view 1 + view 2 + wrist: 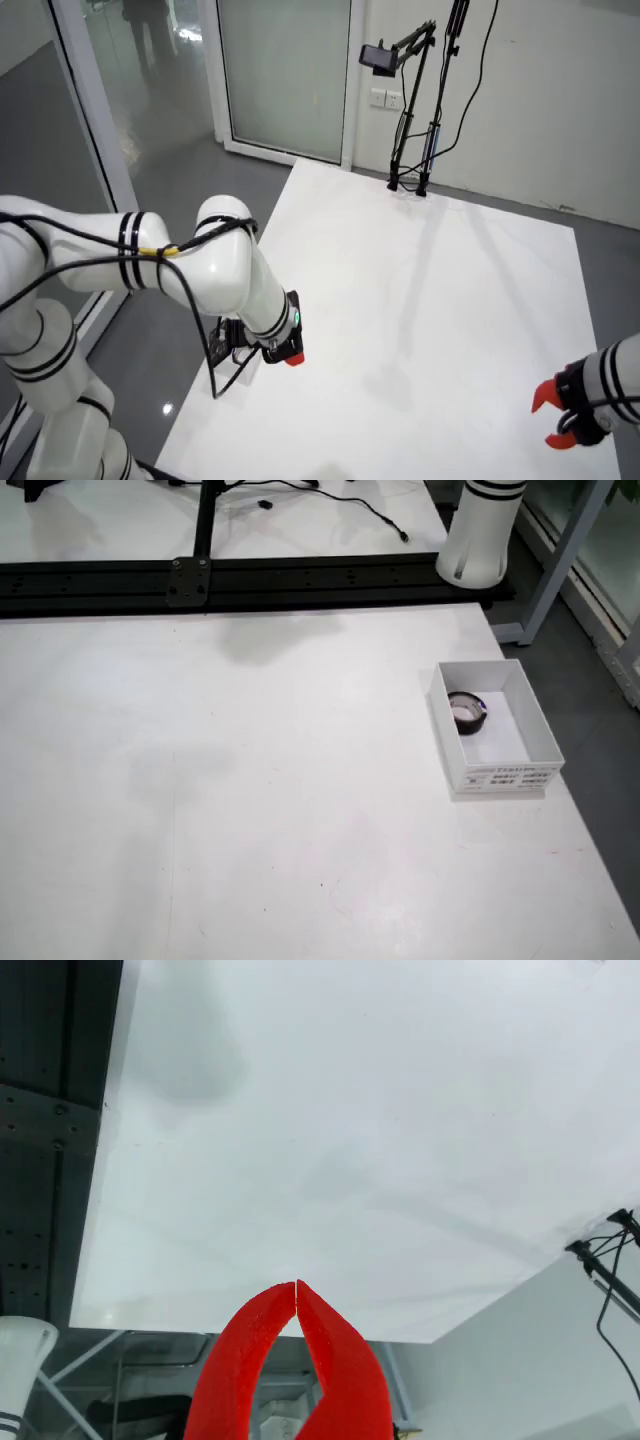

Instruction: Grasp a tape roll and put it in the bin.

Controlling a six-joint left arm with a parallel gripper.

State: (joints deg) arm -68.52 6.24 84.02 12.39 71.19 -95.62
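Note:
A dark tape roll (467, 712) lies inside the white open-top bin (530, 732) near the right edge of the white table in the overhead view. My gripper (297, 1283) has red fingers whose tips touch, with nothing between them. In the wrist view it hangs over a bare white table (330, 1130). In the room view the gripper (290, 356) sits at the left edge of the table. No tape roll or bin shows in the wrist view, but part of the bin shows behind the gripper in the room view. The gripper does not show in the overhead view.
A second arm with a red gripper (557, 416) stands at the table's right edge in the room view. A black stand (410, 150) with a camera is at the far end. A black rail (250, 580) and a white arm base (482, 535) border the overhead table.

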